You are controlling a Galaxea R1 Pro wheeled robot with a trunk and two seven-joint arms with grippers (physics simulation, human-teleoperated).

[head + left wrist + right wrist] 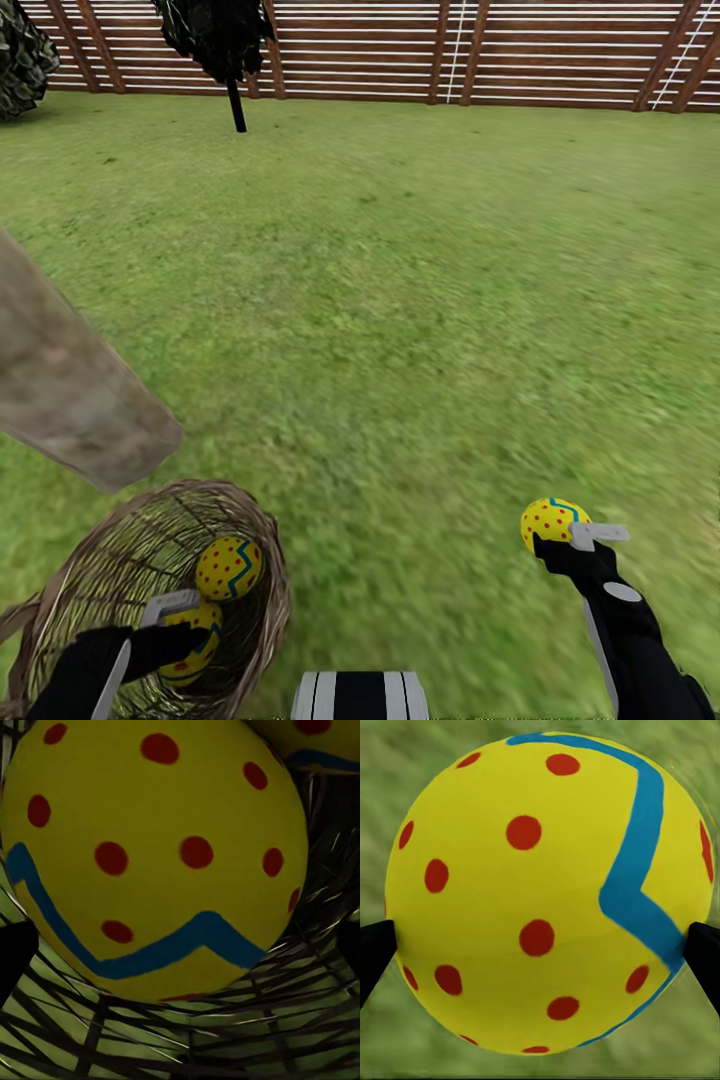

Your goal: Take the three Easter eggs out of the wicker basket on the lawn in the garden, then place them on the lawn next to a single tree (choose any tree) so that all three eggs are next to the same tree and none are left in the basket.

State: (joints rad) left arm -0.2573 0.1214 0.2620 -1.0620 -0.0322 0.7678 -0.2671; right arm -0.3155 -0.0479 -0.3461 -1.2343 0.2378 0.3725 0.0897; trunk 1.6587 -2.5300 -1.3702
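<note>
The wicker basket (60,610) stands on the lawn (400,300) at my lower left, just below the grey-tan trunk of the tree (70,390). Two Easter eggs lie in it: one (228,567) rests free, the other (207,628) (150,855) sits between the fingers of my left gripper (180,630), which is open, with a gap showing beside one finger (15,952). My right gripper (570,535) is shut on the third egg (548,520) (540,892), held over the grass at the lower right; both fingertips (375,952) press its sides.
A brown slat fence (400,50) closes the far side. A narrow black-leaved tree (225,40) and a dark bush (20,55) stand before it at the back left. Open grass spreads ahead and to the right.
</note>
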